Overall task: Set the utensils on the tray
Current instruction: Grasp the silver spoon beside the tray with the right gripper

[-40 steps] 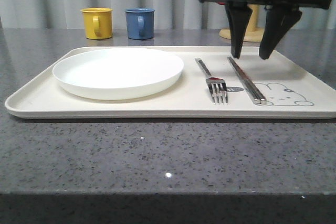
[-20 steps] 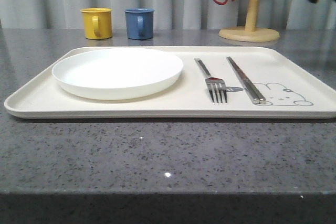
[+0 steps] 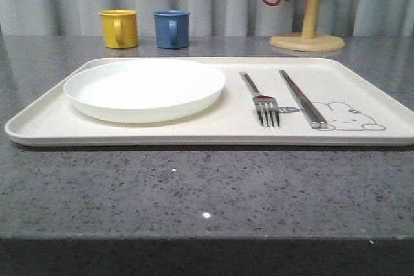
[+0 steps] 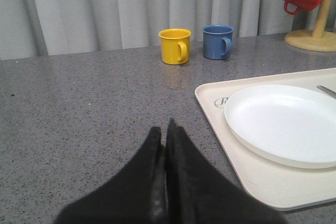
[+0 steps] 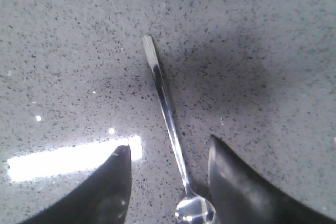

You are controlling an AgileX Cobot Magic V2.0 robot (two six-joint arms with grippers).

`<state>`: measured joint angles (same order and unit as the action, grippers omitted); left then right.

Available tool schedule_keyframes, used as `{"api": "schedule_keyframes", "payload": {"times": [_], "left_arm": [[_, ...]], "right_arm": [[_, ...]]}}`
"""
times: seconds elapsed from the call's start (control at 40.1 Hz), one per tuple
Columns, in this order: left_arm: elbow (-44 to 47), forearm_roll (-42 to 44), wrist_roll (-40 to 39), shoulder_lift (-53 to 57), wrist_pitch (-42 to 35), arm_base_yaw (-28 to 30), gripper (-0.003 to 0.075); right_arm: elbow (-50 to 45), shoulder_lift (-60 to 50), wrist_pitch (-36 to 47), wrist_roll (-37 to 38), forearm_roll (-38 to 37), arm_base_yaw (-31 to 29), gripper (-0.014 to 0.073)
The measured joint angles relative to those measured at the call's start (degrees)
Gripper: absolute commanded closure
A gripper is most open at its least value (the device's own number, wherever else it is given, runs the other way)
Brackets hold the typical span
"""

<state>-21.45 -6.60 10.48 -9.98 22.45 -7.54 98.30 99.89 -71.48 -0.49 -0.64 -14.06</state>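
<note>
The speckled grey table [image 3: 194, 185] carries the cream tray [image 3: 362, 135], yellow mug [image 3: 119, 28], blue mug [image 3: 172, 28], wooden mug stand [image 3: 306, 42] and, seemingly flat, a spoon [image 5: 170, 124]

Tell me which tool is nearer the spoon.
Right. The right tool hangs open over the spoon, fingers either side. The left tool is shut over bare table beside the tray.

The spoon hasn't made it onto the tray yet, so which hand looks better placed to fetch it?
The right hand, probably: it hangs open with the spoon lying between its fingers. The left hand is shut, beside the tray.
</note>
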Motion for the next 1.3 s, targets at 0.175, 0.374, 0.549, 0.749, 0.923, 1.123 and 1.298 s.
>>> {"api": "schedule_keyframes", "payload": {"times": [0.175,0.374,0.549,0.749,0.923,1.123,1.298], "left_arm": [[0.00,0.00,0.00,0.00,0.00,0.00,0.0739],[0.00,0.00,0.00,0.00,0.00,0.00,0.0739],[0.00,0.00,0.00,0.00,0.00,0.00,0.0739],[0.00,0.00,0.00,0.00,0.00,0.00,0.0739],[0.00,0.00,0.00,0.00,0.00,0.00,0.0739],[0.00,0.00,0.00,0.00,0.00,0.00,0.0739],[0.00,0.00,0.00,0.00,0.00,0.00,0.0739]], "right_arm": [[0.00,4.66,0.00,-0.94,0.64,0.00,0.0221],[0.00,8.60,0.10,-1.39,0.23,0.00,0.0221],[0.00,10.46,0.42,-1.47,0.13,0.00,0.0221],[0.00,12.92,0.42,-1.47,0.13,0.00,0.0222],[0.00,13.16,0.66,-1.47,0.13,0.00,0.0222],[0.09,13.44,0.79,-1.63,0.13,0.00,0.0251],[0.09,13.44,1.03,-1.63,-0.37,0.00,0.0453]]}}
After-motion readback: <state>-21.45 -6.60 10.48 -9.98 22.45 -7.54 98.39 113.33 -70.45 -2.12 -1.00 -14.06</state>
